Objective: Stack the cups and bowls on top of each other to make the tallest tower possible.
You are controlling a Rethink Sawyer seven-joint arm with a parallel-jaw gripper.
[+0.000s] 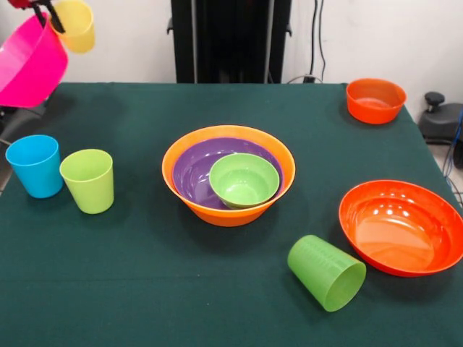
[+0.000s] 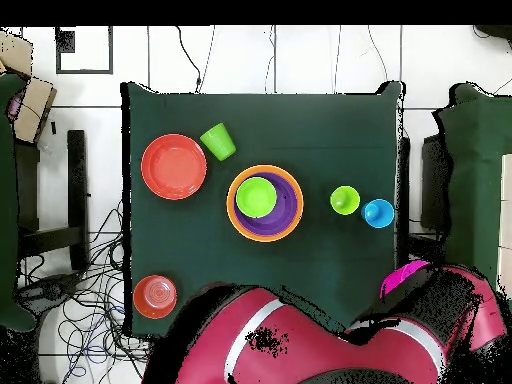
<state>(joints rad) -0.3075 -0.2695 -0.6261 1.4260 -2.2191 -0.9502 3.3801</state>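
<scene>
My gripper (image 1: 48, 16) is raised at the top left, beyond the table's edge. It is shut where the tilted large pink bowl (image 1: 29, 63) and the yellow cup (image 1: 76, 25) meet, and both hang in the air. The pink bowl also shows in the overhead view (image 2: 404, 272) beside the arm. At the table's middle the large orange bowl (image 1: 173, 155) holds the purple bowl (image 1: 189, 172), which holds the small green bowl (image 1: 244, 181). The blue cup (image 1: 35, 165) and lime green cup (image 1: 88, 179) stand upright at the left. The darker green cup (image 1: 327, 272) lies on its side.
The wide shallow red-orange bowl (image 1: 401, 225) sits at the right, next to the fallen cup. The small orange bowl (image 1: 375, 100) sits at the far right corner. The arm (image 2: 300, 345) covers the table's near edge in the overhead view.
</scene>
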